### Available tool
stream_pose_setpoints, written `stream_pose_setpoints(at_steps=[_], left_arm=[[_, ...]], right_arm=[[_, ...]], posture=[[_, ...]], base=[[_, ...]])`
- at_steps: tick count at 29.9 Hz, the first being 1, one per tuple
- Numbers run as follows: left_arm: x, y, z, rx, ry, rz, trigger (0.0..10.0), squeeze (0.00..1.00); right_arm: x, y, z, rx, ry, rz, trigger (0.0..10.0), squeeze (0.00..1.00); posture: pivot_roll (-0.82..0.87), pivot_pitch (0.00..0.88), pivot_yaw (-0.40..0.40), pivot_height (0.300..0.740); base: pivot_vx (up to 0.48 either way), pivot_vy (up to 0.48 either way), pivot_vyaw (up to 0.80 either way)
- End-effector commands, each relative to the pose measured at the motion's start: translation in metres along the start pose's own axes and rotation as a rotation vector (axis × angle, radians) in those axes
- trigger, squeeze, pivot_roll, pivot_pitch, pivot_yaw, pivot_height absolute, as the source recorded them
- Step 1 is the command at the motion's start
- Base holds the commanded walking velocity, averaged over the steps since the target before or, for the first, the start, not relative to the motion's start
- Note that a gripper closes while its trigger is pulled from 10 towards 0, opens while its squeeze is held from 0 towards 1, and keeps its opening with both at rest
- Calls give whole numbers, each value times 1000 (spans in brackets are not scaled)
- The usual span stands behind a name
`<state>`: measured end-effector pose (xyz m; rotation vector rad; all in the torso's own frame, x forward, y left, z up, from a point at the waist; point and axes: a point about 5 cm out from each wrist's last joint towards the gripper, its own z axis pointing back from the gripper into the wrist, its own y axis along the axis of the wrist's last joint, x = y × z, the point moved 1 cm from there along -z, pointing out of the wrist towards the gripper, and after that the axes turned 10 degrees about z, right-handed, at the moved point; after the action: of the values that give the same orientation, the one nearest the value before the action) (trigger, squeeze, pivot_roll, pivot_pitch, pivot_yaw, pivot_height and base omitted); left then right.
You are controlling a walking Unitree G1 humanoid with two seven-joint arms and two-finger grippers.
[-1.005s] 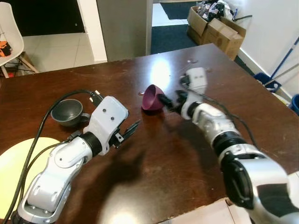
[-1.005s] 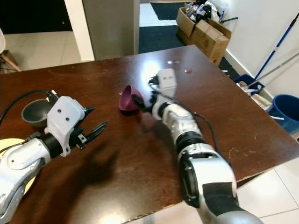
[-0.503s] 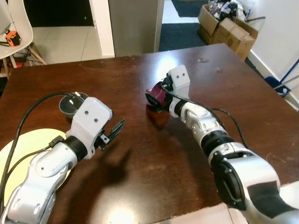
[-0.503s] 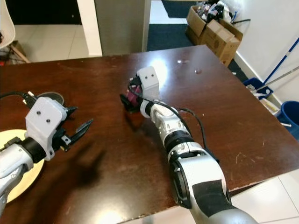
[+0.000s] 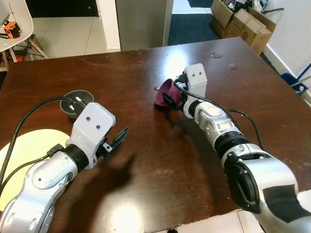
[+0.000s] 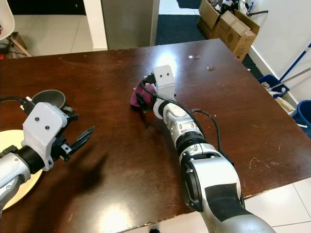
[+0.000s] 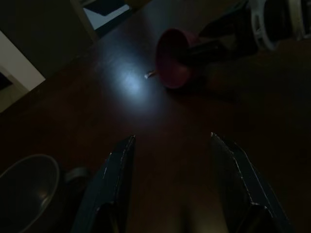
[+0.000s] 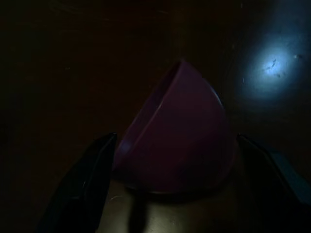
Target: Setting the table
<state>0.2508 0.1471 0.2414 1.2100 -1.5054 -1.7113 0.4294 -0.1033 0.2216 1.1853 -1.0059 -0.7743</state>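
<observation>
One bowl: a purple bowl (image 5: pixel 164 94) lay tipped on its side on the dark wooden table (image 5: pixel 146 165), just above the middle of the left eye frame.
Right gripper: the right gripper (image 5: pixel 171 101) was at the bowl, one finger seemingly inside the rim; the right wrist view showed its fingers (image 8: pixel 87 179) spread wide on either side of the bowl, so no firm pinch could be made out.
Left gripper: the left gripper (image 5: pixel 116 138) hovered over bare table at left of centre, fingers parted, holding nothing.
Other ware: a grey cup (image 5: pixel 77 102) stood at mid left; a pale yellow plate (image 5: pixel 22 155) lay at lower left.
Progress: early, by my judgement. The bowl was not upright, and the cup, plate and bowl were well apart, not yet arranged as one place setting.
</observation>
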Motion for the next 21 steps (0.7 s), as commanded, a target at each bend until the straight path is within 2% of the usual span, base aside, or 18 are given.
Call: stream_pose_setpoints(at_steps=[1, 2, 3, 5, 21], left_arm=[[0, -2, 4, -22, -2, 5, 10000, 0], [0, -2, 4, -24, -1, 6, 10000, 0], [0, -3, 4, -26, 0, 7, 10000, 0], [1, -3, 4, -28, 0, 10, 10000, 0], [3, -4, -1, -28, -9, 21, 10000, 0]], right_arm=[[0, -8, 1, -35, 10, -43, 10000, 0], [0, -10, 2, -42, 13, -56, 10000, 0], [1, -11, 2, -49, 9, -61, 7804, 0], [4, -11, 3, -51, -1, -69, 0, 0], [20, -15, 8, -61, -90, -94, 0, 0]], posture=[[300, 220, 71, 740], [300, 220, 71, 740], [297, 221, 70, 740], [294, 221, 71, 740], [273, 207, 75, 740]], base=[[0, 0, 0], [0, 0, 0], [0, 0, 0], [0, 0, 0], [0, 0, 0]])
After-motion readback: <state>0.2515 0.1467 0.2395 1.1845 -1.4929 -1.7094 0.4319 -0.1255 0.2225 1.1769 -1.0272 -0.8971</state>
